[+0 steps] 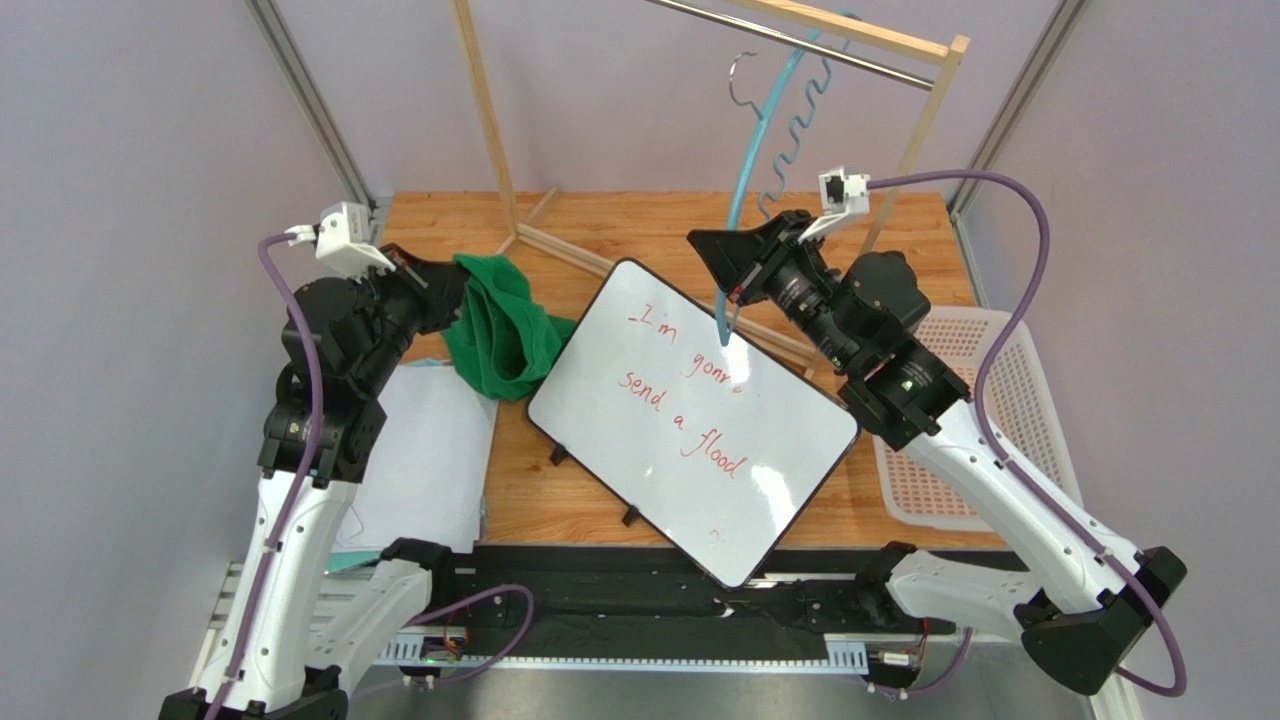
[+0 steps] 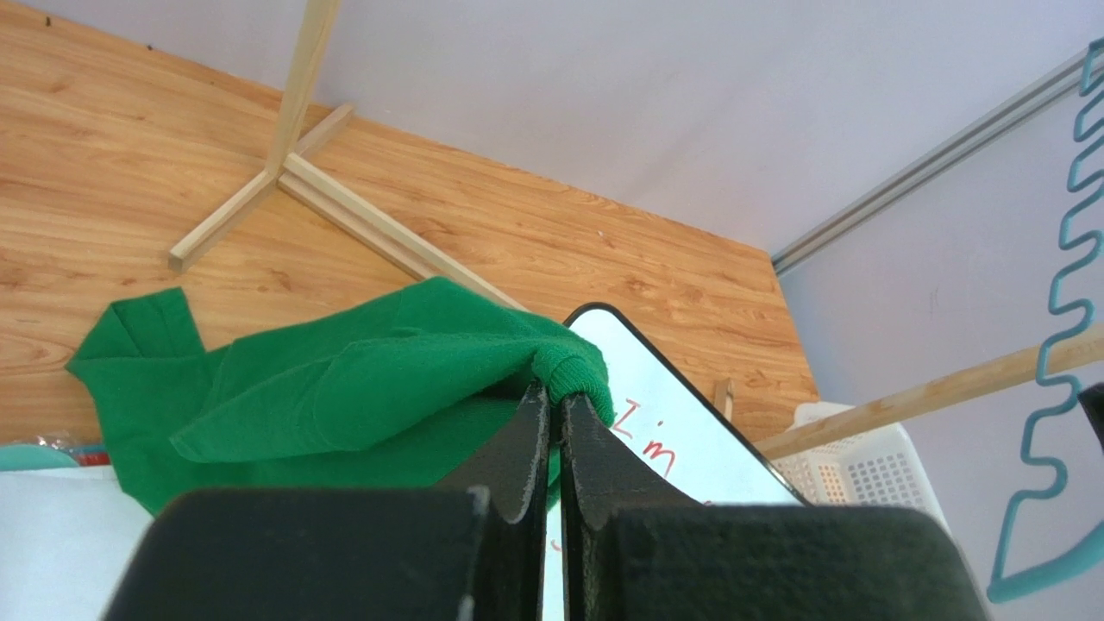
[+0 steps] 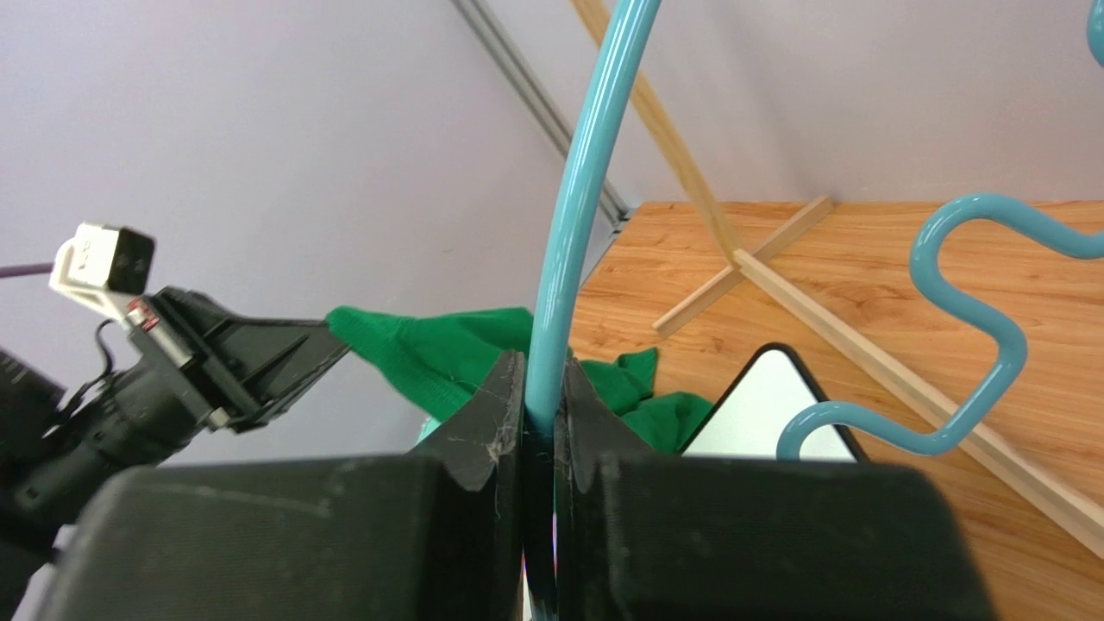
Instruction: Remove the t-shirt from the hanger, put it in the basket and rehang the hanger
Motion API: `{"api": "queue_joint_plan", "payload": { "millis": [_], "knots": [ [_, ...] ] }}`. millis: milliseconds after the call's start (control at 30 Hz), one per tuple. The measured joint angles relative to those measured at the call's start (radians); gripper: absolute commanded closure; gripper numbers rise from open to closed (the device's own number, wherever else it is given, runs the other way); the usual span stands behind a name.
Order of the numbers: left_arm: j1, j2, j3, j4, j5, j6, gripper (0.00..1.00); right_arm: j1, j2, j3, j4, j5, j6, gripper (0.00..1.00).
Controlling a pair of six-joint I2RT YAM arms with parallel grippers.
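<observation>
The dark green t-shirt (image 1: 504, 342) hangs from my left gripper above the table left of the whiteboard, apart from the hanger. My left gripper (image 1: 448, 288) is shut on a ribbed edge of the t-shirt (image 2: 350, 388); in the left wrist view the jaws (image 2: 555, 392) pinch that edge. The teal hanger (image 1: 747, 173) is held up by my right gripper, tilted, with no cloth on it. My right gripper (image 1: 724, 258) is shut on the hanger's smooth arm (image 3: 583, 194), and the jaws (image 3: 542, 378) squeeze the bar in the right wrist view.
A whiteboard (image 1: 691, 413) with red writing lies across the table's middle. The wooden rack (image 1: 864, 33) with its metal rail stands at the back. A white basket (image 1: 999, 428) sits at the right, and white paper (image 1: 421, 450) at the left front.
</observation>
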Motion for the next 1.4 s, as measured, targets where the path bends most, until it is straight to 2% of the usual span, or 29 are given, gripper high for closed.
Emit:
{"api": "queue_joint_plan", "payload": {
  "millis": [333, 667, 1000, 1067, 1233, 1300, 1367, 1400],
  "knots": [
    [0.000, -0.006, 0.000, -0.006, 0.002, 0.002, 1.00, -0.040, 0.068, 0.052, -0.006, 0.085, -0.012, 1.00],
    [0.000, -0.011, 0.000, -0.006, 0.002, 0.004, 1.00, -0.112, 0.106, 0.082, -0.006, 0.084, -0.003, 1.00],
    [0.000, -0.010, 0.017, -0.013, 0.020, 0.001, 1.00, -0.118, 0.135, 0.082, -0.013, 0.081, 0.001, 0.99],
    [0.000, -0.009, 0.031, -0.014, 0.029, 0.000, 1.00, -0.118, 0.135, 0.082, -0.013, 0.078, 0.000, 0.93],
    [0.000, -0.007, 0.069, -0.016, 0.044, 0.000, 1.00, -0.121, 0.134, 0.082, -0.037, 0.071, -0.020, 0.67],
    [0.000, 0.000, 0.089, -0.019, 0.045, 0.000, 1.00, -0.121, 0.134, 0.086, -0.074, 0.063, -0.040, 0.54],
    [0.000, 0.010, 0.110, -0.022, 0.045, 0.002, 1.00, -0.122, 0.133, 0.092, -0.117, 0.055, -0.056, 0.47],
    [0.000, 0.019, 0.125, -0.024, 0.045, 0.002, 1.00, -0.122, 0.132, 0.096, -0.143, 0.051, -0.072, 0.40]
  ]
}}
